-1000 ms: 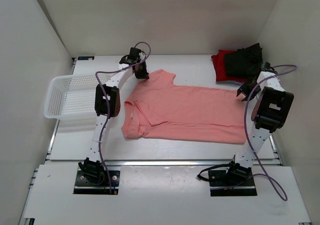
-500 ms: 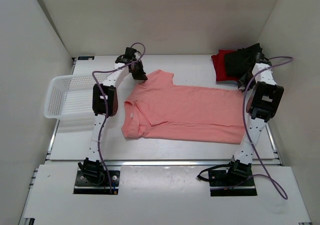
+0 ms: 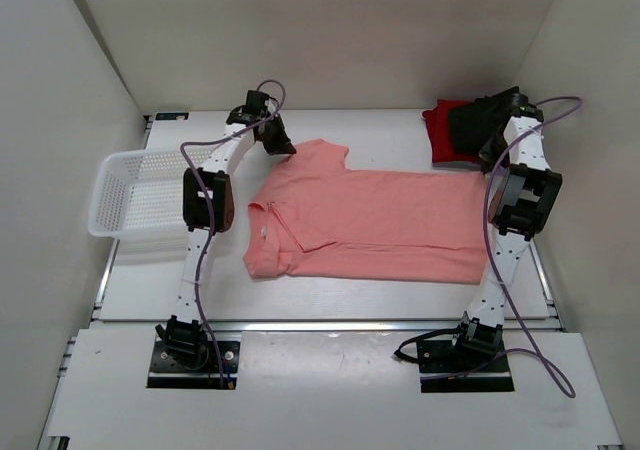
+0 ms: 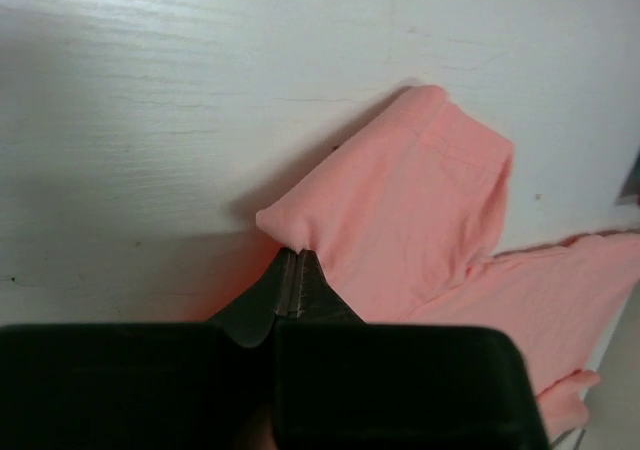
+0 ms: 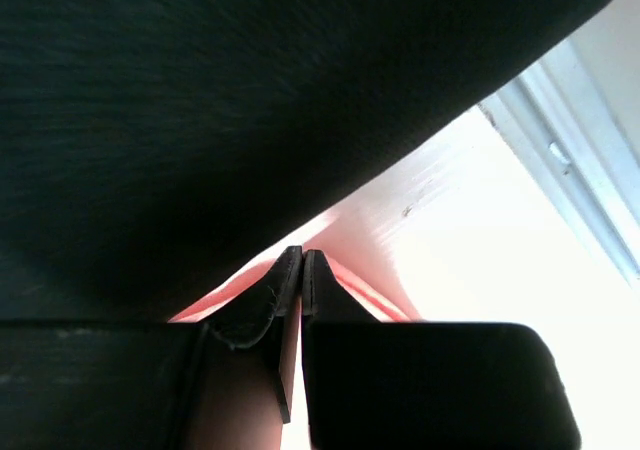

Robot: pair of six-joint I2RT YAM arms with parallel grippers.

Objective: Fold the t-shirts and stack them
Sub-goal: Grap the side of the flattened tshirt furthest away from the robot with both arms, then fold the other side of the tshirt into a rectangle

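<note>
Grips the far sleeve of the salmon-pink t-shirt [image 3: 370,225] with the left end effector [image 3: 283,148], clenched on a small raised fold of cloth. Pinches the same shirt's far hem corner with the right end effector [image 3: 490,162], likewise clenched, just beside the black t-shirt [image 3: 485,120]. Has the pink shirt partly folded across the middle of the tabletop [image 3: 380,300], neck toward the left edge. Shows the black t-shirt folded atop the red t-shirt [image 3: 437,135] in the far right corner, and a white lattice basket [image 3: 140,195] at the left edge.
</note>
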